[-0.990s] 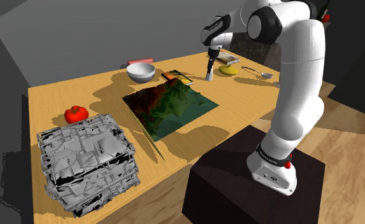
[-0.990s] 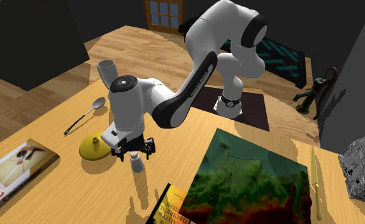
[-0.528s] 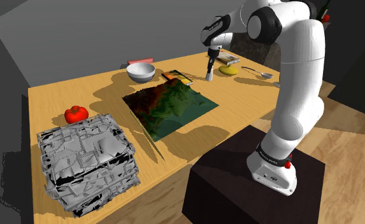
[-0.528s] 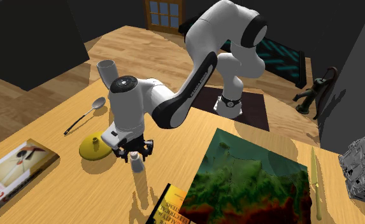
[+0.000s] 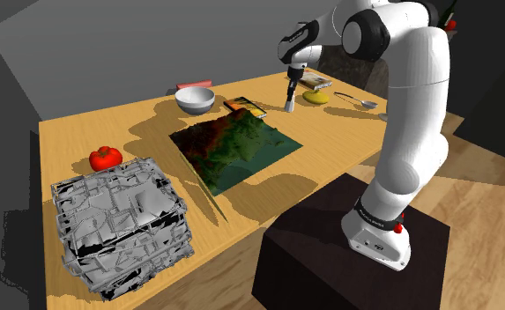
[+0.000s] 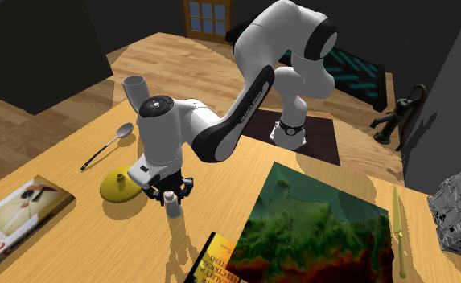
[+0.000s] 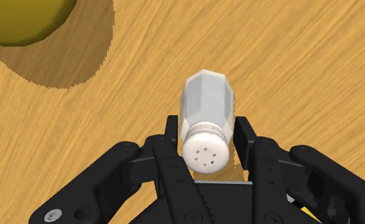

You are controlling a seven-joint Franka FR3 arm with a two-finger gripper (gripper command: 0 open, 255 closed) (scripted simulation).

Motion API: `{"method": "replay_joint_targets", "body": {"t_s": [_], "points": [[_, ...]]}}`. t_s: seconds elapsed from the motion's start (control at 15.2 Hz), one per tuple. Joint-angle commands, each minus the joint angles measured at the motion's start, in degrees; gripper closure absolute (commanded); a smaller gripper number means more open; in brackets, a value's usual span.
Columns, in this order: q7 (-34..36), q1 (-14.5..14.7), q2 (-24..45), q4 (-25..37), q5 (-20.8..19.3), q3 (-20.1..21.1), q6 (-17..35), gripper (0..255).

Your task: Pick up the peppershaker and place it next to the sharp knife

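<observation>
One tool [image 7: 206, 122] around white peppershaker [image 7: 206, 98] | book [image 6: 211, 262] lettering unreadable

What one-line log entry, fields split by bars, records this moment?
phase: pre-lift | black gripper: around top of white faceted pepper shaker | shaker: upright on wooden table | olive knife: beyond map-printed mat

The peppershaker [image 7: 206, 105] is pale grey with a white, dark-dotted cap. The table [image 7: 302, 63] shows tan woodgrain. The tool [image 7: 206, 127] is black.
</observation>
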Motion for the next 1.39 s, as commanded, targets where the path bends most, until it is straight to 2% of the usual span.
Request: {"method": "replay_joint_targets", "body": {"t_s": [0.0, 1.32], "points": [[0.00, 0.00, 0.02, 0.01, 0.00, 0.00, -0.01, 255], [1.53, 0.68, -5.26, 8.37, -2.92, -1.48, -13.21, 255]]}}
